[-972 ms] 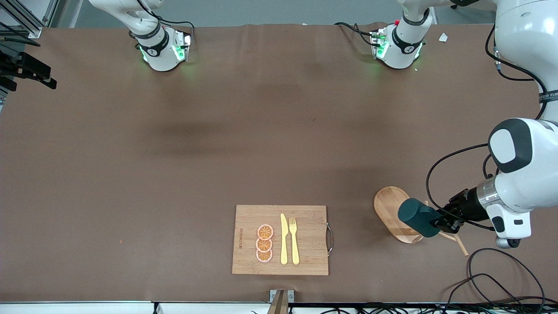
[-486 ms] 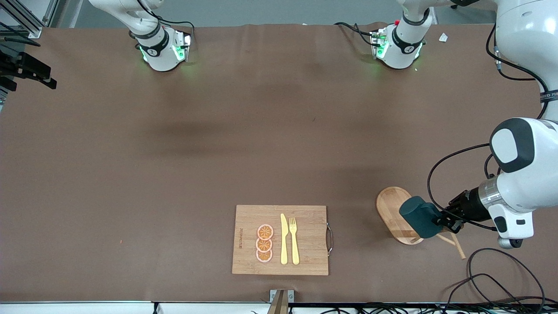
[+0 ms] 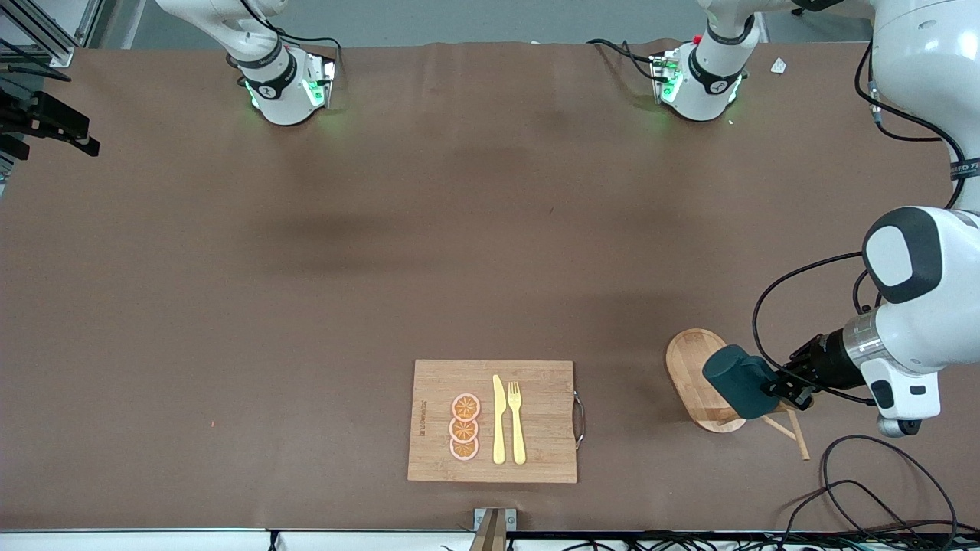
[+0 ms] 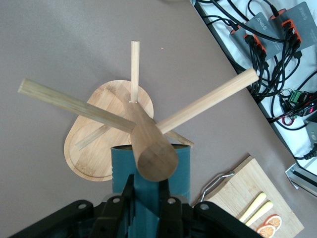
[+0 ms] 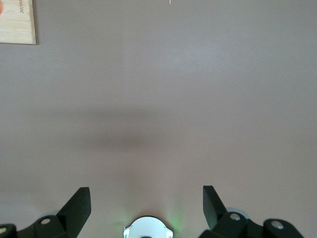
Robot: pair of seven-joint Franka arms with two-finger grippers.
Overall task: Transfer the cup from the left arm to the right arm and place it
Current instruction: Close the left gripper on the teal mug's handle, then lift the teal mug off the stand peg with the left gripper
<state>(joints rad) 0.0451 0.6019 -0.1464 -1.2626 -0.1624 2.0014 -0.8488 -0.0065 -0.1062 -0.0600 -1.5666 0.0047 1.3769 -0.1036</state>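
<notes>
Judging from how things lie, the job is barely past its first step. Taking the front view from the right arm's end of the desk [image 3: 230, 306] toward the left arm's: the right gripper [image 5: 146, 198] shows at the left edge there; its own wrist view has its jaws standing wide apart over bare brown desk with nothing between them, so this arm waits. A corner of the cutting board [image 5: 17, 22] shows in that wrist view, well away from those jaws. Next comes that board [image 3: 536, 375], carrying three orange slices [image 3: 464, 427], a yellow knife [image 3: 498, 421] and a yellow fork [image 3: 517, 422]; none of it is near either pair of jaws. Last, at the left arm's end, the left gripper [image 3: 792, 386] has its jaws clamped on the cup [image 3: 739, 381]. The dark teal cup lies on its side in the air, over the oval base of the wooden peg rack [image 3: 689, 360]. The left wrist view puts the cup [image 4: 124, 171] right in front of those jaws, with the thick rack post [image 4: 148, 144] and its pegs crowding just above it; whether the cup is quite free of its peg I cannot tell. So the pickup looks done or nearly so. Still to do: carrying the cup toward the middle, the handover to the right arm, and setting it down.
</notes>
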